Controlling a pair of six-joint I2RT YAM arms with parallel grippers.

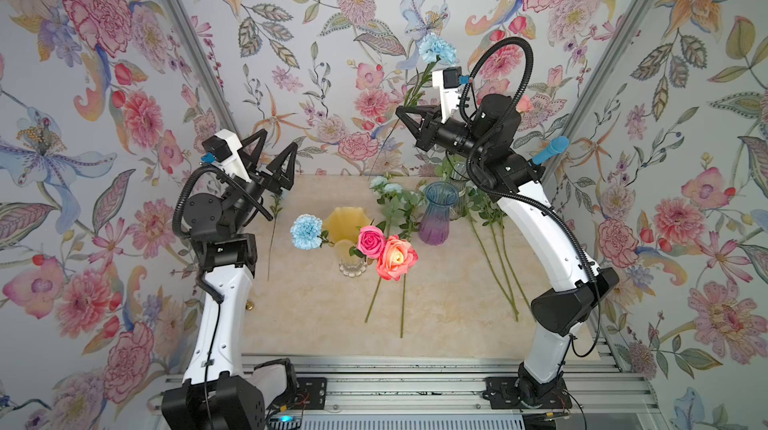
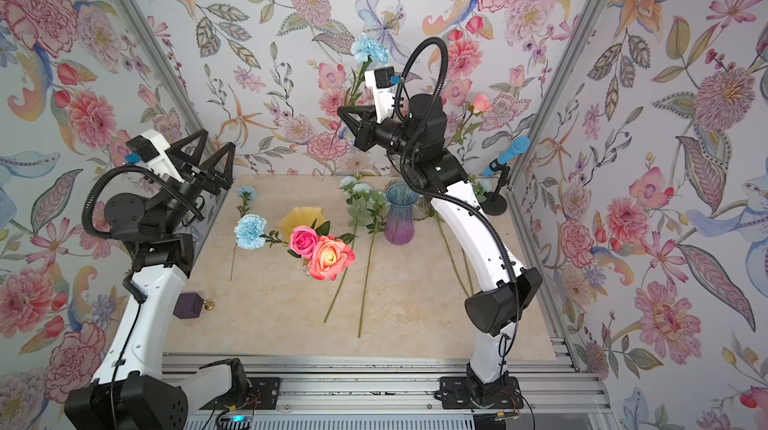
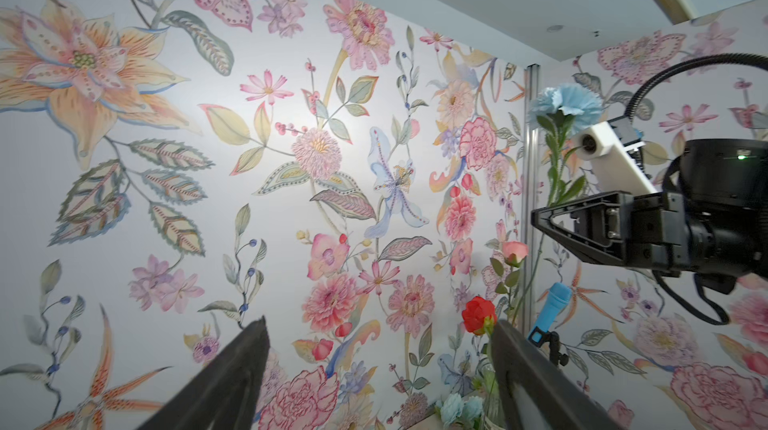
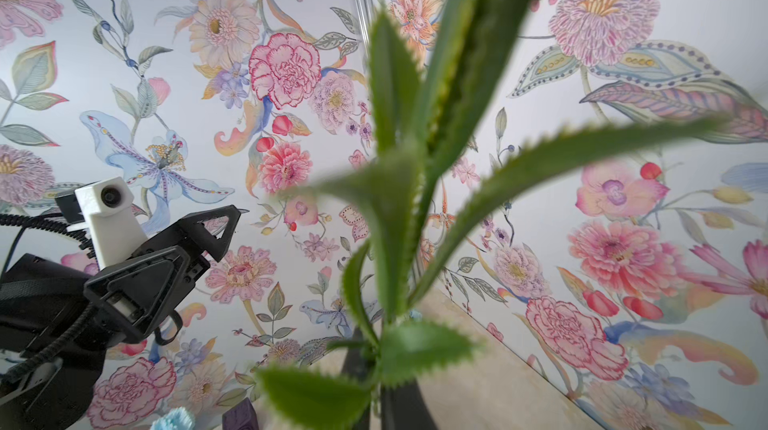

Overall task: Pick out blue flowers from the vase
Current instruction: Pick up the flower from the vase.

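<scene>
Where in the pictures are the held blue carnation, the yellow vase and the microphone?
held blue carnation (image 1: 436, 48): in a top view, on the bloom.
yellow vase (image 1: 347, 219): in a top view, on the ruffled rim.
microphone (image 2: 513, 151): in a top view, on the blue head.

Stereo pair overhead, wrist views facing wallpaper (image 3: 124, 240)

Probably a lab test booth: floral wallpaper panels (image 1: 291, 12) on aluminium framing (image 1: 415, 390).
</scene>
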